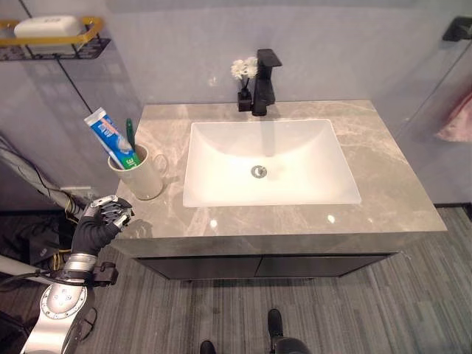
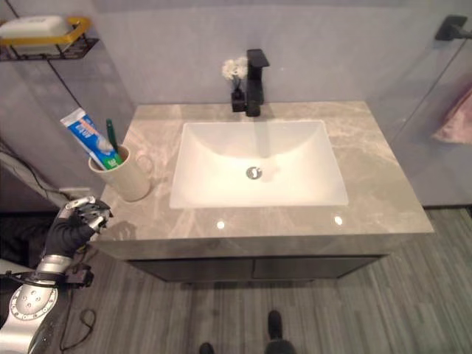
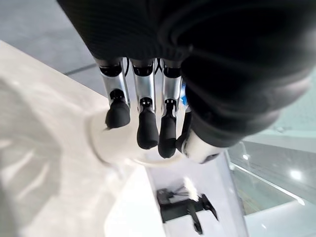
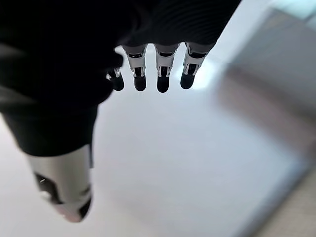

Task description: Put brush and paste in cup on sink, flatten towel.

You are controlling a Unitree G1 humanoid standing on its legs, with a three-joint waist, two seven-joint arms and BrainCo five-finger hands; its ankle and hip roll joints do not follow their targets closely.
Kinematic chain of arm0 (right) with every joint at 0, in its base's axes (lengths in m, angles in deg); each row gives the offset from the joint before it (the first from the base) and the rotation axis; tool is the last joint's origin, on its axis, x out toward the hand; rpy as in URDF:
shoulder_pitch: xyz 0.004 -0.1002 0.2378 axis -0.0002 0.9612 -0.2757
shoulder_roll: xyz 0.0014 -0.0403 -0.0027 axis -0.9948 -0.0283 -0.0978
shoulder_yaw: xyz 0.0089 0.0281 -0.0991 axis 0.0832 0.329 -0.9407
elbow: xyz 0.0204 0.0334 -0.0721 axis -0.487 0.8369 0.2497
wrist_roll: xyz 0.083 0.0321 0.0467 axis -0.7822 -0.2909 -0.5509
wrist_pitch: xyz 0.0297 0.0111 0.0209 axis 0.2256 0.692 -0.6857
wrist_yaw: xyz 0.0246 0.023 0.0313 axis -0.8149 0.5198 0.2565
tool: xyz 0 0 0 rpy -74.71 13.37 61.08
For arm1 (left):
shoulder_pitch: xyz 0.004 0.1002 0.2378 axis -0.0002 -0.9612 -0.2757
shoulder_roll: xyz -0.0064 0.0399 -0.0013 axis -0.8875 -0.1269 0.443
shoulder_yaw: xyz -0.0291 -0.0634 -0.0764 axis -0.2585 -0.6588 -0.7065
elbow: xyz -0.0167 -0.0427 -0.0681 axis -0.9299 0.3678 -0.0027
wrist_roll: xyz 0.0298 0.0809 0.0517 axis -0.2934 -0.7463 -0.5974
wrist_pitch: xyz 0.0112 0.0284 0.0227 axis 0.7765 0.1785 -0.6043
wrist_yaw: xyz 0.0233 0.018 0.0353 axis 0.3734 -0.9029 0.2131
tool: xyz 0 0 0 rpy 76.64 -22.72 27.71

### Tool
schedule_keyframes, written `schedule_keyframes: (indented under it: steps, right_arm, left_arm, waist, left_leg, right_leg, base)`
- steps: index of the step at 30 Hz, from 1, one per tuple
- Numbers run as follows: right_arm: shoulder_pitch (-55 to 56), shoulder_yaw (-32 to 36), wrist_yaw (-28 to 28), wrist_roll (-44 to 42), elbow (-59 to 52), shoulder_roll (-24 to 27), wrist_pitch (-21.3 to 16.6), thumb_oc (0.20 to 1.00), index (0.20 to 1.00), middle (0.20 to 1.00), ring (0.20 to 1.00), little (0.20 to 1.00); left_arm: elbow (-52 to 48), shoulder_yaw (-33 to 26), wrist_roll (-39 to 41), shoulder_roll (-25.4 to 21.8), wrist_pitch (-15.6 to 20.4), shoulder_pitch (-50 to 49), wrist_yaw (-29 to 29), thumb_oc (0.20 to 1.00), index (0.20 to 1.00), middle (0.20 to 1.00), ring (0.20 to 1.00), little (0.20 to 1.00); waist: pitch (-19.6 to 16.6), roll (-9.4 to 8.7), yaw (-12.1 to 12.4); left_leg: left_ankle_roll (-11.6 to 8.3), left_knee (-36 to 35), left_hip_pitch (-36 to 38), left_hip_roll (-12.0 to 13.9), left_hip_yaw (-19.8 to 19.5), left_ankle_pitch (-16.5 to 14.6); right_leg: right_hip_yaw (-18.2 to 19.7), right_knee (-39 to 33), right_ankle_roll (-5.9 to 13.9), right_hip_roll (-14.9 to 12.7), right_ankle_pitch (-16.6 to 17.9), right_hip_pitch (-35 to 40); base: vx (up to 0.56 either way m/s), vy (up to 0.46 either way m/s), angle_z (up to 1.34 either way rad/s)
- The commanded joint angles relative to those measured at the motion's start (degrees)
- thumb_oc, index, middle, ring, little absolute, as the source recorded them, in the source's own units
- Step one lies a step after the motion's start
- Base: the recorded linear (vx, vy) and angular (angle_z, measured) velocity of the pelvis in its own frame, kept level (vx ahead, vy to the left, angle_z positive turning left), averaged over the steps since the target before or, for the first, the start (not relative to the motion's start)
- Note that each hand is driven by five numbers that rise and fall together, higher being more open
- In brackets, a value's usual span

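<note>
Already the cup (image 1: 144, 175) holds the toothpaste (image 1: 112, 139) and toothbrush (image 1: 130, 133).

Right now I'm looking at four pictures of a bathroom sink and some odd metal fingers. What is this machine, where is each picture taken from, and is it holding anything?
It is a humanoid robot with two arms and finger hands. The two wide pictures come from a pair of cameras on its head, looking down at a grey marble counter with a white basin and a black tap; small white flowers stand beside the tap. The two close-ups come from cameras on each wrist, looking along the fingers.

On the counter's left stands a cream mug with a toothpaste tube and a green toothbrush already in it. A pink towel hangs at the far right.

The left hand hovers by the counter's edge near the mug, fingers curled and empty. The right hand holds nothing, its fingers relaxed over a blurred pale surface.
</note>
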Motion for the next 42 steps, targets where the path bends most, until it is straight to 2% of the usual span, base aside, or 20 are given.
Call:
schedule_keyframes:
  steps: [1, 4, 6, 7, 8, 9, 10, 11, 13, 14, 17, 20, 29, 38, 42]
  right_arm:
    - [-4.28, -4.00, 8.11, -9.18, 8.77, -0.98, -0.70, 1.000, 1.000, 1.000, 1.000, 1.000]
    - [-4.26, -15.21, 17.26, -6.03, 18.44, -6.14, 3.19, 1.000, 1.000, 1.000, 1.000, 1.000]
    - [-4.82, -21.80, 20.20, -0.53, 23.30, -8.48, 5.96, 1.000, 1.000, 1.000, 1.000, 1.000]
    - [-5.01, -27.90, 23.40, 4.62, 25.01, -11.67, 7.98, 1.000, 1.000, 1.000, 1.000, 1.000]
    - [-5.12, -28.00, 23.41, 4.63, 25.06, -11.71, 7.97, 1.000, 1.000, 1.000, 1.000, 1.000]
    - [-4.33, -38.75, 26.51, 14.50, 19.25, -14.62, 7.84, 1.000, 1.000, 1.000, 1.000, 1.000]
    - [-4.05, -40.65, 26.50, 16.37, 16.56, -15.48, 7.71, 1.000, 1.000, 1.000, 1.000, 1.000]
    - [-2.62, -41.63, 27.55, 15.40, 10.72, -16.42, 6.47, 1.000, 1.000, 1.000, 1.000, 1.000]
    - [-1.45, -41.11, 28.50, 13.53, 8.37, -17.05, 5.93, 1.000, 1.000, 1.000, 1.000, 1.000]
    - [-1.14, -41.47, 29.85, 12.09, 9.80, -18.57, 5.84, 1.000, 1.000, 1.000, 1.000, 1.000]
    - [-2.28, -43.25, 28.71, 15.27, 12.18, -18.78, 7.29, 1.000, 1.000, 1.000, 1.000, 1.000]
    - [-3.25, -41.85, 28.61, 12.39, 13.94, -19.27, 7.59, 1.000, 1.000, 1.000, 1.000, 1.000]
    - [-5.60, -43.29, 27.96, 9.92, 11.76, -19.08, 7.28, 1.000, 1.000, 1.000, 1.000, 1.000]
    - [-6.18, -44.63, 28.05, 9.74, 9.78, -18.93, 6.79, 1.000, 1.000, 1.000, 1.000, 1.000]
    - [-6.89, -46.82, 28.27, 10.93, 10.00, -18.67, 7.05, 1.000, 1.000, 1.000, 1.000, 1.000]
  left_arm:
    - [0.94, -0.03, -0.40, -1.97, 2.17, 4.94, 1.04, 0.200, 0.200, 0.200, 0.200, 0.200]
    - [3.43, 1.11, -0.72, -0.47, 1.91, 6.26, 0.09, 0.200, 0.200, 0.200, 0.200, 0.200]
    - [5.21, 1.73, -0.99, 0.57, 1.50, 6.73, -0.52, 0.200, 0.200, 0.200, 0.200, 0.200]
    - [5.70, 2.15, -0.89, 1.24, 1.37, 6.82, -0.82, 0.200, 0.200, 0.200, 0.200, 0.200]
    - [5.69, 2.03, -0.88, 1.19, 1.38, 6.76, -0.83, 0.200, 0.200, 0.200, 0.200, 0.200]
    - [7.45, 1.80, -1.28, 1.92, 1.41, 7.84, -0.42, 0.200, 0.200, 0.200, 0.200, 0.200]
    - [8.18, 1.26, -1.26, 2.13, 1.21, 7.88, -0.01, 0.200, 0.200, 0.200, 0.200, 0.200]
    - [8.94, 0.11, -1.54, 2.43, 1.43, 7.55, 0.69, 0.200, 0.200, 0.200, 0.200, 0.200]
    - [9.01, -0.68, -1.55, 2.48, 1.69, 7.32, 1.42, 0.200, 0.200, 0.200, 0.200, 0.200]
    - [10.52, -1.30, -1.36, 2.74, 1.55, 7.90, 1.93, 0.200, 0.200, 0.200, 0.200, 0.200]
    - [11.37, -2.02, -1.13, 2.20, 1.74, 9.68, 3.20, 0.200, 0.200, 0.200, 0.200, 0.200]
    - [12.93, -1.62, -0.45, 1.28, 1.86, 12.77, 4.21, 0.200, 0.200, 0.200, 0.200, 0.200]
    - [14.12, 1.58, 0.95, -0.90, 1.96, 17.89, 3.71, 0.200, 0.200, 0.200, 0.200, 0.200]
    - [15.44, 2.29, -0.30, -1.51, 2.38, 20.95, 5.12, 0.200, 0.200, 0.200, 0.200, 0.200]
    - [18.06, 3.73, 1.53, -2.32, 2.81, 26.32, 6.60, 0.200, 0.200, 0.200, 0.200, 0.200]
  waist:
    - [2.04, -1.16, 0.84]
    - [3.09, -0.69, 0.94]
    - [3.38, -0.62, 1.37]
    - [3.61, -0.48, 1.72]
    - [3.53, -0.58, 1.62]
    - [3.95, -0.33, 1.90]
    - [3.90, -0.23, 1.92]
    - [4.11, -0.09, 1.72]
    - [4.23, -0.05, 1.49]
    - [4.12, 0.10, 1.59]
    - [4.31, 0.43, 1.76]
    - [4.55, 0.80, 1.58]
    - [5.32, 1.11, 1.37]
    - [5.93, 0.87, 1.00]
    - [6.32, 0.73, 0.55]
  left_leg:
    - [-1.77, 0.38, -4.33, 2.05, -5.30, 2.51]
    - [-2.03, 0.38, -4.58, 2.09, -5.12, 2.64]
    - [-2.13, 0.38, -5.08, 2.16, -4.94, 3.16]
    - [-2.17, 0.38, -4.99, 2.24, -4.98, 3.16]
    - [-2.17, 0.38, -5.20, 2.21, -4.99, 3.37]
    - [-2.41, 0.38, -5.84, 2.28, -5.00, 3.86]
    - [-2.46, 0.38, -6.01, 2.30, -4.97, 3.88]
    - [-2.55, 0.38, -6.20, 2.35, -4.81, 3.98]
    - [-2.60, 0.38, -6.42, 2.32, -4.72, 4.01]
    - [-2.71, 0.38, -6.81, 2.35, -4.70, 4.06]
    - [-2.79, 0.38, -7.38, 2.33, -5.02, 4.17]
    - [-2.94, 0.38, -8.11, 2.33, -5.48, 4.28]
    - [-3.37, 0.38, -9.85, 2.50, -5.57, 4.70]
    - [-3.59, 0.38, -10.26, 2.95, -4.95, 4.74]
    - [-3.79, 0.38, -10.87, 3.17, -4.84, 5.01]
  right_leg:
    - [-0.62, 0.44, 5.07, -4.90, 0.89, 3.62]
    - [-0.40, 0.44, 5.03, -4.80, 0.89, 3.16]
    - [-0.36, 0.44, 4.88, -4.72, 1.08, 2.57]
    - [-0.56, 0.44, 4.77, -4.70, 0.96, 2.75]
    - [-0.54, 0.44, 4.74, -4.73, 1.11, 2.54]
    - [-0.44, 0.44, 4.59, -4.62, 1.21, 1.98]
    - [-0.46, 0.44, 4.53, -4.60, 1.16, 1.85]
    - [-0.43, 0.44, 4.57, -4.64, 1.22, 1.62]
    - [-0.22, 0.44, 4.59, -4.58, 1.27, 1.33]
    - [-0.26, 0.44, 4.60, -4.63, 1.22, 0.91]
    - [-0.68, 0.44, 4.60, -4.69, 1.09, 0.65]
    - [-1.07, 0.44, 4.64, -4.79, 1.05, 0.15]
    - [-0.95, 0.44, 4.72, -4.67, 1.09, -1.57]
    - [-0.03, 0.44, 4.56, -4.31, 1.13, -2.57]
    - [0.32, 0.44, 4.56, -4.16, 1.22, -3.36]
  base:
    - [0.00, 0.000, 0.00]
    - [0.00, 0.000, 0.00]
    - [0.01, -0.041, -0.03]
    - [0.01, -0.035, -0.03]
    - [0.03, -0.051, 0.01]
    - [0.03, -0.048, 0.01]
    - [0.06, -0.046, 0.01]
    - [0.04, -0.014, -0.02]
    - [0.02, -0.017, -0.01]
    - [0.05, -0.047, 0.00]
    - [0.05, -0.040, 0.02]
    - [0.04, -0.034, 0.02]
    - [0.01, -0.010, 0.00]
    - [0.00, 0.000, 0.00]
    - [0.00, 0.000, 0.00]
